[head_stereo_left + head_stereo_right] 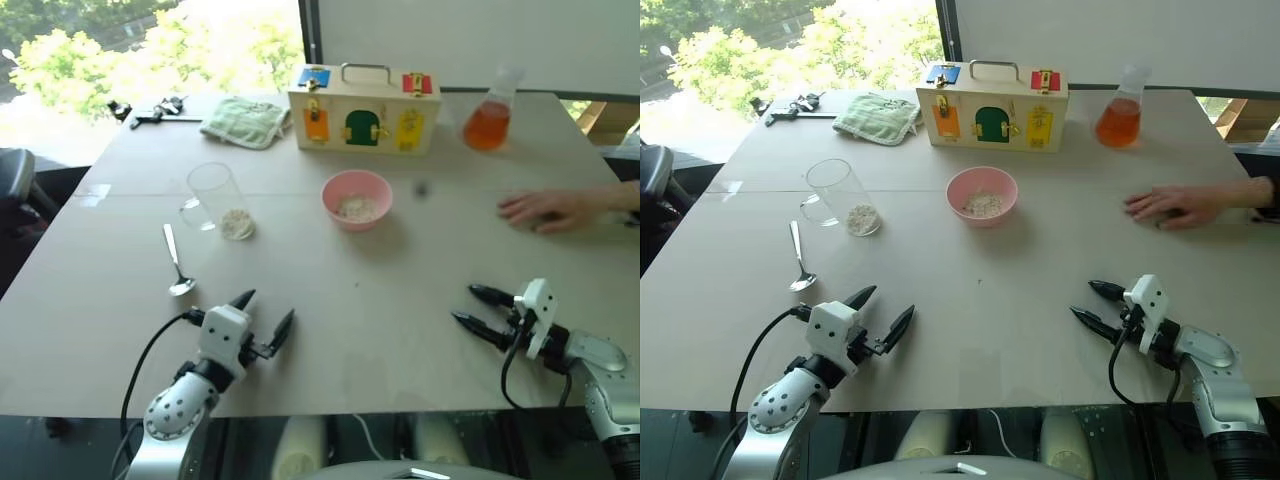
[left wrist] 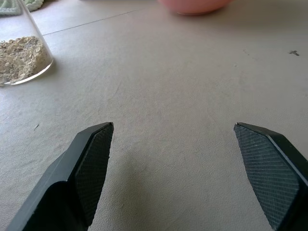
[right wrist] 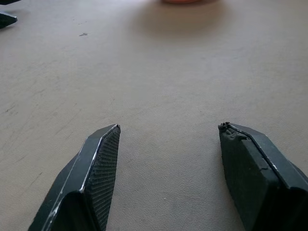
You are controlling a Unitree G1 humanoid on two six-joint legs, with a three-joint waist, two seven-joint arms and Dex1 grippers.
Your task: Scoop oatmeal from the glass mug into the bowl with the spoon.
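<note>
The desk (image 1: 400, 330) is a broad, matt beige sheet, faintly scuffed; on it, at about ten o'clock from the middle, the glass mug (image 1: 214, 197) stands, a clear tall cylinder with a small side handle, and a low heap of pale oatmeal (image 1: 237, 223) flakes sits in its base; just nearer at eight o'clock lies the spoon (image 1: 177, 262), slim polished metal, handle pointing away and oval end toward the robot, apart from the mug; the bowl (image 1: 357, 198), round, smooth and pink, stands near the centre at twelve o'clock with a few flakes inside; behind it a pale wooden box (image 1: 364, 109) with coloured doors and a metal handle; a green quilted cloth (image 1: 245, 122) at eleven o'clock; a conical flask (image 1: 488, 118) of orange liquid at one o'clock; a person's hand (image 1: 545, 209) rests flat at two o'clock; the left pincer (image 1: 262, 320) stands released, its cross-hatched black fingers wide over bare desk, grasping nothing; the right pincer (image 1: 470, 306) likewise released and empty.
</note>
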